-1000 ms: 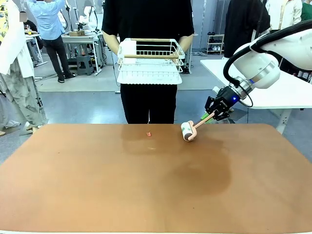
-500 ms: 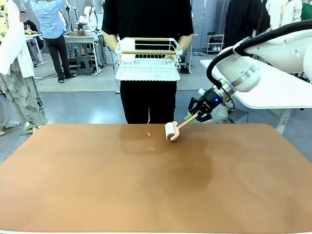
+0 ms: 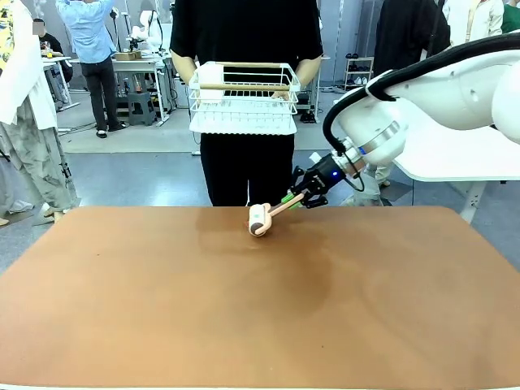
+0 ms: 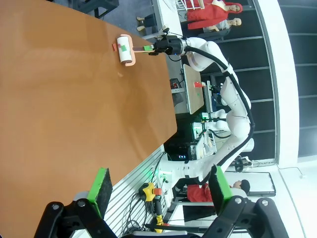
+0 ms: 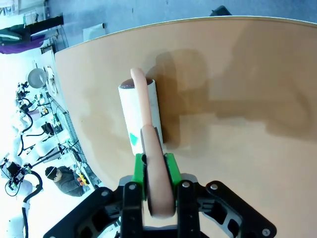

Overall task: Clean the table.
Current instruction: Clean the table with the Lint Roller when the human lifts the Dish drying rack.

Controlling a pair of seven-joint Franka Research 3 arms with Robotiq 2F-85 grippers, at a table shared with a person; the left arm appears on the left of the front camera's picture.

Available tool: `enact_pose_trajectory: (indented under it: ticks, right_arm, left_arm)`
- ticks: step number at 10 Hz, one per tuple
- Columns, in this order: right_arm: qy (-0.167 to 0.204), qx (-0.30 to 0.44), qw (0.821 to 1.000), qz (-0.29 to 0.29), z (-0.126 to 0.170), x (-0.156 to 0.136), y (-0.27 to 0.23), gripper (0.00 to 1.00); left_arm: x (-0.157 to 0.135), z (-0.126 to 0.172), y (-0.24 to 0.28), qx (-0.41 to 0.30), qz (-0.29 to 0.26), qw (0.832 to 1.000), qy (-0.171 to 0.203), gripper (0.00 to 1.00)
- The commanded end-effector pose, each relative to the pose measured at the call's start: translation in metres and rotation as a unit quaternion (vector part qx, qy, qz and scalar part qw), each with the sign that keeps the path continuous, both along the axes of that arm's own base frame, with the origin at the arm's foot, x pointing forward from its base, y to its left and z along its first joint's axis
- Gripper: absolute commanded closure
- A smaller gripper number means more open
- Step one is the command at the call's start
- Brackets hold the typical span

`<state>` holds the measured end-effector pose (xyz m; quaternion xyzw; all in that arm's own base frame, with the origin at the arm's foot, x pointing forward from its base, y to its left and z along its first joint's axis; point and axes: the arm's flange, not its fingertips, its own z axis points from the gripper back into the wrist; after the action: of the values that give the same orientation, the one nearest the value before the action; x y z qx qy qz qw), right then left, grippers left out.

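One table: a wide reddish-brown top with rounded corners. It runs from the front view's bottom edge across to the person at the far side.
left gripper: it hangs over the table's near part. The green pads are spread wide with nothing between them.
table under the left wrist: bare brown top that reaches out to the lint roller at its far end.
lint roller: it is at the middle of the table's far edge. The white roll is down on the top and appears to touch it, and the pink handle slants up to the right. From the right wrist, the roll carries a small green mark and the handle curves over its end.
right gripper: clamped on the roller's pink handle, at the table's far edge. From its own wrist, a green pad presses on each side of the handle.
person: in black, standing just past the far edge, directly behind the roller.
basket: white wire, held by the person at waist height, above and apart from the table.
white-topped table: far right, behind the right arm.
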<state>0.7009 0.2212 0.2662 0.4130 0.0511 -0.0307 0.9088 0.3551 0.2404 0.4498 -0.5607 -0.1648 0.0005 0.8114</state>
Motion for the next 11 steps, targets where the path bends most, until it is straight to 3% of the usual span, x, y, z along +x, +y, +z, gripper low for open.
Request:
enact_pose_trajectory:
  ticks: [1,5,7,11]
  right_arm:
    - [-0.013,-0.051,0.999,0.001,-0.053,-0.019,0.023,0.98]
    - [0.008,-0.052,0.999,0.013,-0.076,-0.016,0.069,1.00]
    - [-0.003,-0.041,0.999,0.021,-0.080,-0.017,0.089,1.00]
    - [-0.040,-0.008,0.999,0.033,-0.046,-0.033,0.089,0.98]
  left_arm:
    - [-0.004,0.001,0.001,-0.005,-0.003,1.000,-0.005,0.00]
    - [-0.004,0.001,0.001,-0.005,-0.003,1.000,-0.005,0.00]
    - [-0.004,0.001,0.001,-0.005,-0.003,1.000,-0.005,0.00]
    - [-0.004,0.001,0.001,-0.005,-0.003,1.000,-0.005,0.00]
